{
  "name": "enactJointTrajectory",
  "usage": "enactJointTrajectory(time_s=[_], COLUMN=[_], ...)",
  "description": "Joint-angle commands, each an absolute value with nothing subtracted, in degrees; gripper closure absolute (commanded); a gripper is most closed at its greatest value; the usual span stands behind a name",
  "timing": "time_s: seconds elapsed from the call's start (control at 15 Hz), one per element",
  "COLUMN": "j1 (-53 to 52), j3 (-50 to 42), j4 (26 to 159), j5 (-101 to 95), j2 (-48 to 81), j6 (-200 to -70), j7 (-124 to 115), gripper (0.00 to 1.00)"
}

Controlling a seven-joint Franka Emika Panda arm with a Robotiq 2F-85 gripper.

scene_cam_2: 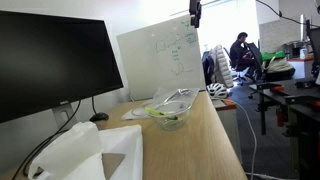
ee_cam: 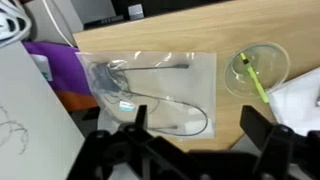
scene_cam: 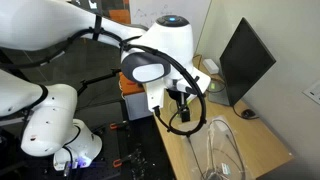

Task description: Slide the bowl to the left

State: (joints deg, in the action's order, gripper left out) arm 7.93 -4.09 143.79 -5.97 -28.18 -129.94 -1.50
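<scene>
A clear glass bowl with a green stick-like item in it sits on the wooden table, at the right in the wrist view. It also shows in an exterior view near the middle of the table. My gripper is open and empty, well above the table, over the near edge of a clear plastic bag. It is apart from the bowl. It hangs high in both exterior views.
The plastic bag holds cables and also shows in an exterior view. A black monitor and a whiteboard stand along the table. White packaging lies near the bowl. A purple cloth lies beside the bag.
</scene>
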Motion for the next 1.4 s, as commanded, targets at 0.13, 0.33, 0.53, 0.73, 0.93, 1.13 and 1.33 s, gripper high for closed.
enactJointTrajectory(time_s=[0.13,0.33,0.53,0.73,0.93,1.13,1.33], j1=[7.8,7.8,4.4,2.6,1.3,2.4,3.9], j3=[-4.3,-4.3,-7.8,-10.2,-10.6,-7.8,-5.0], j4=[143.7,143.7,142.4,141.7,139.0,134.6,130.5], j5=[-6.1,-6.1,0.9,10.6,20.3,25.6,25.7], j2=[-28.2,-28.2,-22.3,-13.9,-3.5,5.6,12.8], j6=[-129.8,-129.8,-130.9,-134.3,-136.3,-134.6,-135.1], j7=[-1.6,-1.6,4.0,7.9,14.8,19.0,18.2], gripper=[0.00,0.00,0.00,0.00,0.00,0.00,0.00])
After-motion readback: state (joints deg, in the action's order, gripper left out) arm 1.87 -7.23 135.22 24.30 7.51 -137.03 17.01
